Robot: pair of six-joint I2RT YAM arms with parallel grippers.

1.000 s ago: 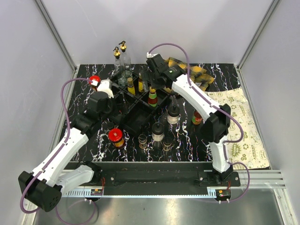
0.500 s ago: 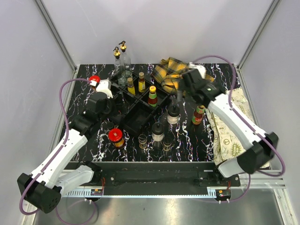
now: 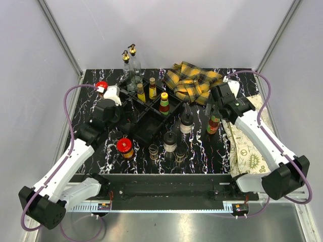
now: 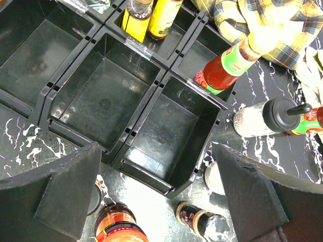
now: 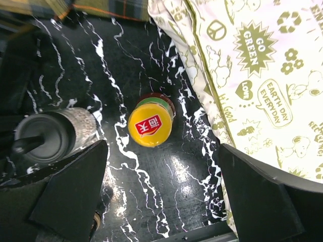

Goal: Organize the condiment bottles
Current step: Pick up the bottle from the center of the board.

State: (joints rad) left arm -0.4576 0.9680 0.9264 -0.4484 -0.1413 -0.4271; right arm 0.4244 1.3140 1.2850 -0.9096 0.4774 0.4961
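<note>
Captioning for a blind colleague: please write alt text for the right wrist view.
Seen from above, a yellow-capped sauce bottle stands on the black marbled table below the open right gripper. A black-capped shaker is at image left, a printed cream cloth at right.

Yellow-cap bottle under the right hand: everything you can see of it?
The yellow-capped bottle stands upright on the black marbled tabletop. Round yellow cap with a red label and white characters; green band and red body below. The black-capped shaker stands apart on one side, the printed cream cloth lies close on the other. The open right hand hovers above, not touching.
</note>
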